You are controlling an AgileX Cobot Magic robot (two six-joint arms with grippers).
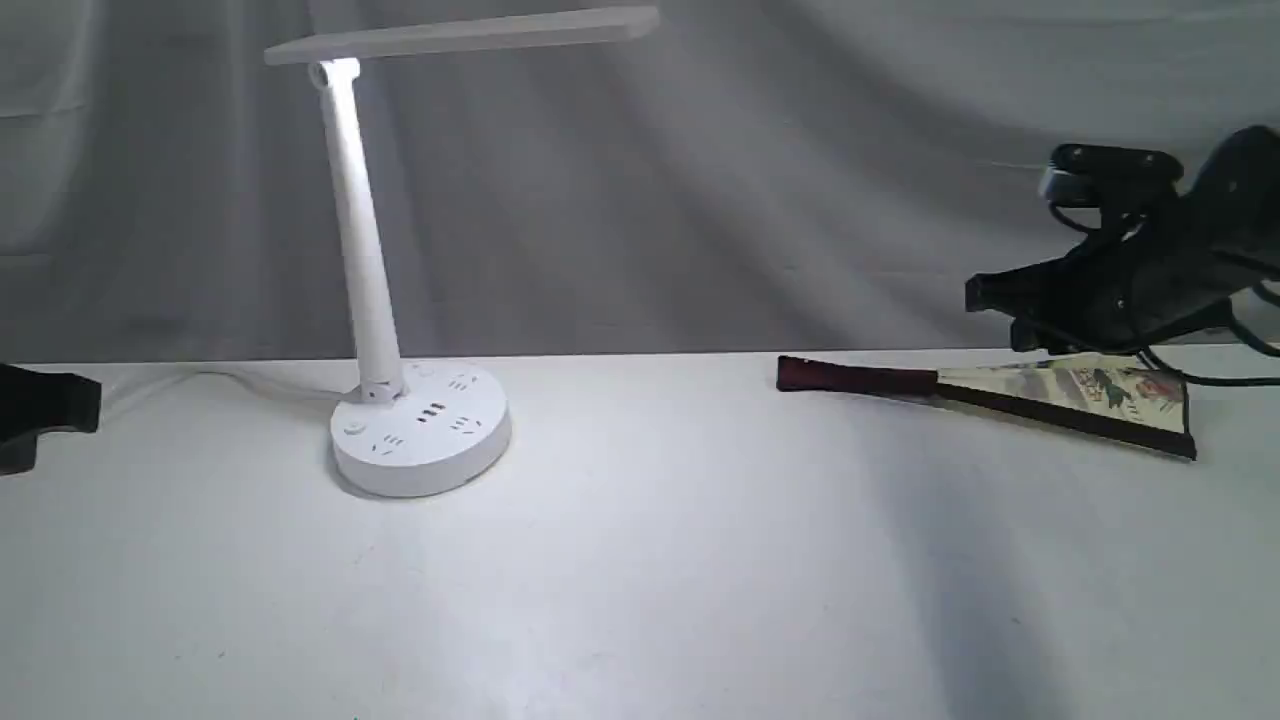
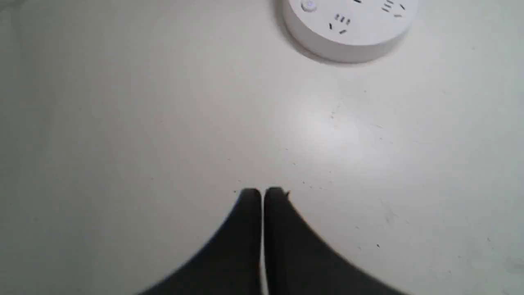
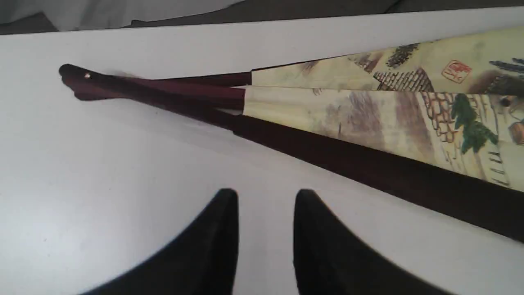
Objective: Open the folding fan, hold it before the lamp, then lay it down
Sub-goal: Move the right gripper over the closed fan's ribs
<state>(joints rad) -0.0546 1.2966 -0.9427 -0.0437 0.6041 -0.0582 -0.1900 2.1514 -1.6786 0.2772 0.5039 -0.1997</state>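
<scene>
The folding fan [image 1: 1060, 398] lies on the white table at the right, spread only a little, with its maroon ribs pointing left and its painted paper to the right. My right gripper [image 1: 985, 293] hovers just above it, open and empty. In the right wrist view its gap [image 3: 266, 200] stands over bare table beside the fan's [image 3: 368, 110] dark outer rib, not touching it. The white lamp [image 1: 372, 260] stands at the left, its flat head overhead. My left gripper [image 1: 45, 405] hovers at the far left edge, shut on nothing [image 2: 262, 192], a little way from the lamp's round base [image 2: 352, 28].
A white cable [image 1: 230, 378] runs from the lamp base toward the left behind it. A grey curtain [image 1: 800, 180] hangs behind the table's far edge. A black cable [image 1: 1230, 375] trails from the right arm near the fan.
</scene>
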